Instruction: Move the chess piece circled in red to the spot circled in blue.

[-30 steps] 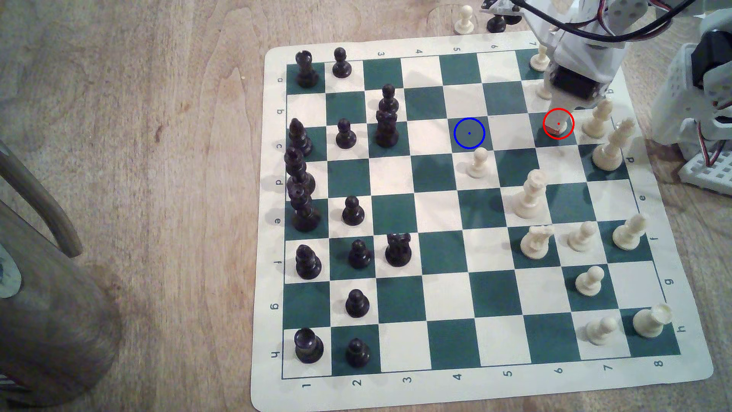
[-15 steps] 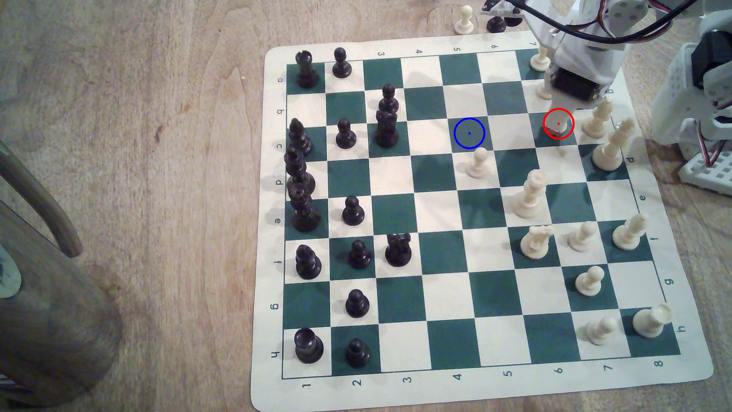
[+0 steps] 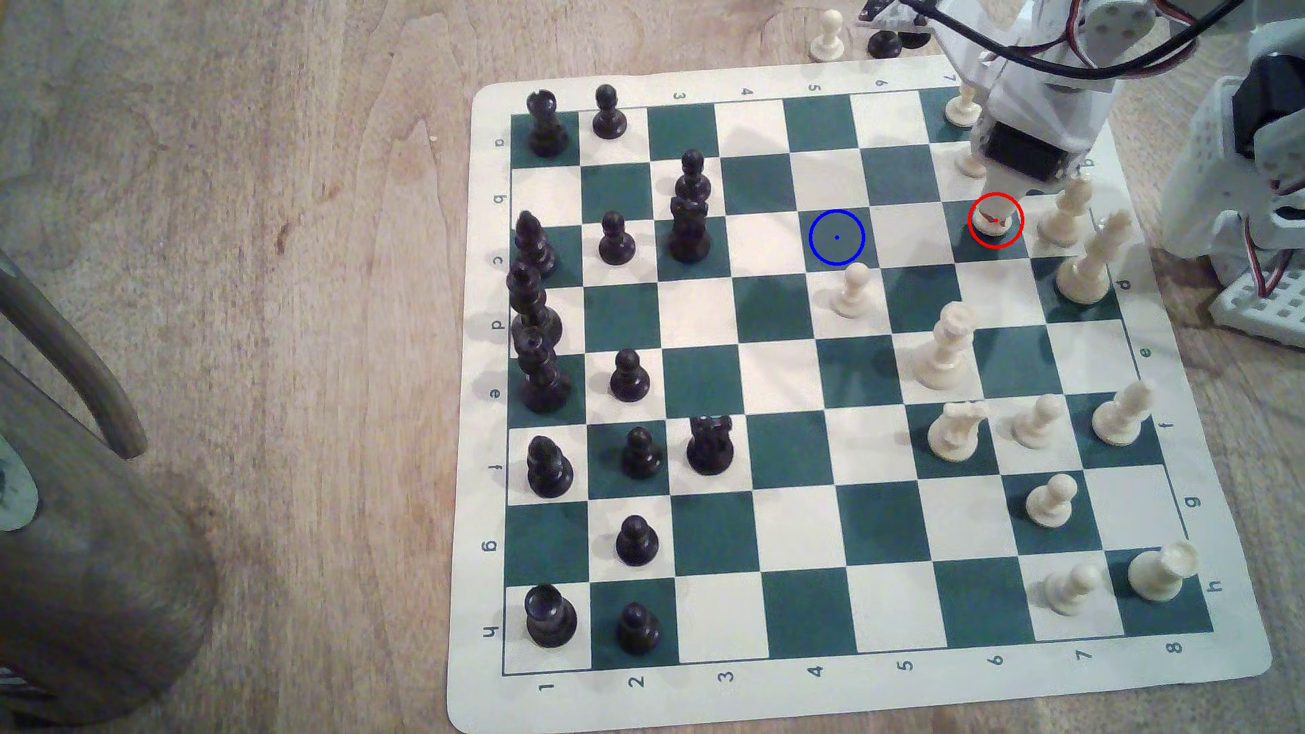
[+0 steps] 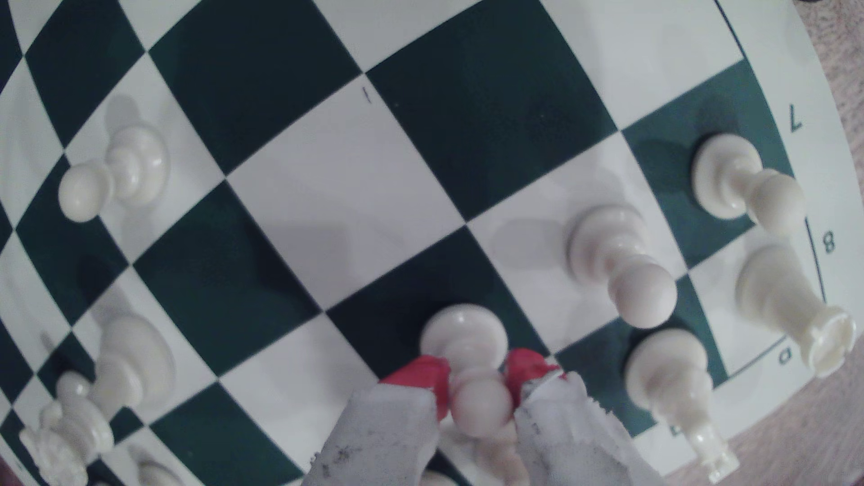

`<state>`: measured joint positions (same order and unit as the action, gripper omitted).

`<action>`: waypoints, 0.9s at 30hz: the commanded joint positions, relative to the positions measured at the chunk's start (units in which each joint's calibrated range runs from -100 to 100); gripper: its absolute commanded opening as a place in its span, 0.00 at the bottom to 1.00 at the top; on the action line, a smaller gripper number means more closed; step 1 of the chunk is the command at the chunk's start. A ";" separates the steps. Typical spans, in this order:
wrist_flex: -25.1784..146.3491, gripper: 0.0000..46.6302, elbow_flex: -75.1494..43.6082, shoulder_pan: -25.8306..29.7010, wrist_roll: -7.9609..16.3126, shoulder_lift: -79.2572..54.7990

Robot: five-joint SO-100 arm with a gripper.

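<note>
Pawn (image 4: pixel 463 336) pinched at the neck between red fingertips (image 4: pixel 423 374), base on the red-ringed square. Lift and carry to blue-ringed square (image 3: pixel 837 238) not yet done.

Cream-white pawn (image 4: pixel 467 346) between red-tipped claw (image 4: pixel 481 374) on a dark-green-and-white chequered board (image 3: pixel 798 452)

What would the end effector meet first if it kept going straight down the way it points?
The pawn already sits between its red fingertips; straight on, they would probably reach the pawn's flared base, then the green square beneath. Depth is unclear.
</note>
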<state>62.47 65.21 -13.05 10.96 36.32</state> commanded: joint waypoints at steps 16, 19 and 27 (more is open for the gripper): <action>22.38 0.00 -32.11 3.86 1.32 5.95; 20.25 0.00 -34.47 4.72 1.81 2.05; 16.07 0.00 -47.07 6.83 3.03 -13.91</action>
<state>80.56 26.71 -6.56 13.80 27.61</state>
